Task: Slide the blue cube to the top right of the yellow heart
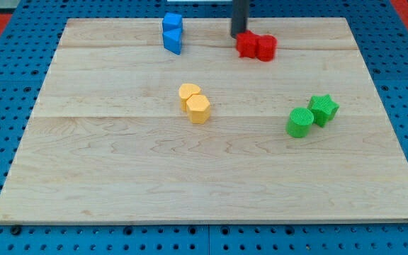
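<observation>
pale wooden board (211, 177) | blue perforated base (6, 71) | even light

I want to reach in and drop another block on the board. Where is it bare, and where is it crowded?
Bare: the whole strip along the view's bottom, below the yellow blocks and green blocks, and the view's left side. Crowded: the top edge, where my tip touches the red blocks, beside the blue blocks.

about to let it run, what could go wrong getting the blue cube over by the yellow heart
1. My tip sits against the red blocks, away from the blue cube; moving off could drag them.
2. The cube touches another blue block, which may slide along.
3. The cube is near the board's top edge and could slip off.
</observation>
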Available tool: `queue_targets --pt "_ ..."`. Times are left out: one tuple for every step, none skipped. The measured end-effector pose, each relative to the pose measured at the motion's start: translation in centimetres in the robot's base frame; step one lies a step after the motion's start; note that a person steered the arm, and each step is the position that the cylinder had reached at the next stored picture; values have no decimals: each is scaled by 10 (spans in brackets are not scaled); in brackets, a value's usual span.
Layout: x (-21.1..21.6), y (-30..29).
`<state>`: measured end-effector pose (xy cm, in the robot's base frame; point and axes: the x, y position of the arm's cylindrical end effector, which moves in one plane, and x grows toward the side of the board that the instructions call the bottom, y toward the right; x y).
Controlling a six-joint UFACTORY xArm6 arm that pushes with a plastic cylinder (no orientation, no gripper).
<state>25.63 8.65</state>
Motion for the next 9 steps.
queue_targets --pt "1 -22" --pt "-22 -82" --pt "-64 -108" --pt "-62 -134" --pt "-65 -182" --pt "-56 -187" --pt "-51 -182" --pt "-56 -177" --pt "-64 -179"
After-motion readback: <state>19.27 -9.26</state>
